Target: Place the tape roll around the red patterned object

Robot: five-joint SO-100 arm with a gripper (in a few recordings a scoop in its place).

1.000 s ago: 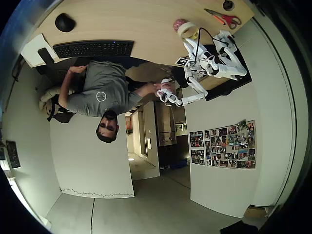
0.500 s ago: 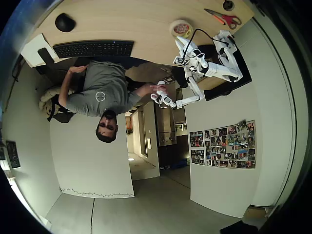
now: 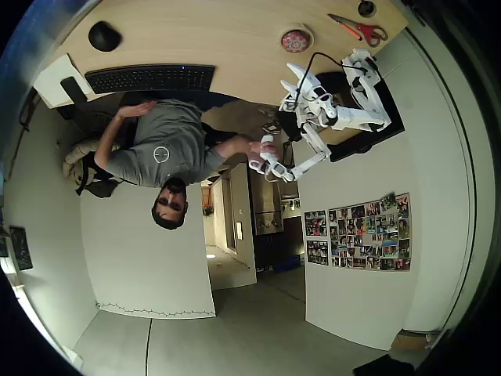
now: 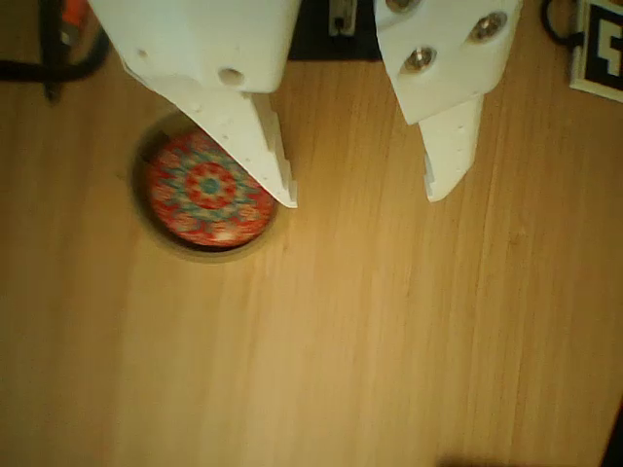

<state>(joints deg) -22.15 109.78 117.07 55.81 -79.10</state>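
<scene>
One red patterned object (image 4: 209, 191) lies on the wooden bench (image 4: 321, 341) with one tape roll (image 4: 156, 229) ringed around it, close to the bench's far edge in the overhead view (image 3: 296, 40). In the wrist view the pair sits partly under the left of the two white fingers (image 4: 263, 156) — the gripper (image 4: 362, 199) hangs above, jaws spread and empty. A black-and-white marker tag (image 4: 599, 49) shows at the upper right corner; no writing is legible, and one pair of red-handled scissors (image 3: 360, 30) lies near the bench's right edge in the overhead view.

Table (image 4: 389, 341): pale wood, visible grain, matt with soft sheen. Gripper (image 4: 362, 199): white plastic, matt, serrated inner finger edges, shiny metal screws at 1 o'clock. Red patterned object (image 4: 209, 190): smooth, printed. Tape roll (image 4: 146, 219): dull band round it.
</scene>
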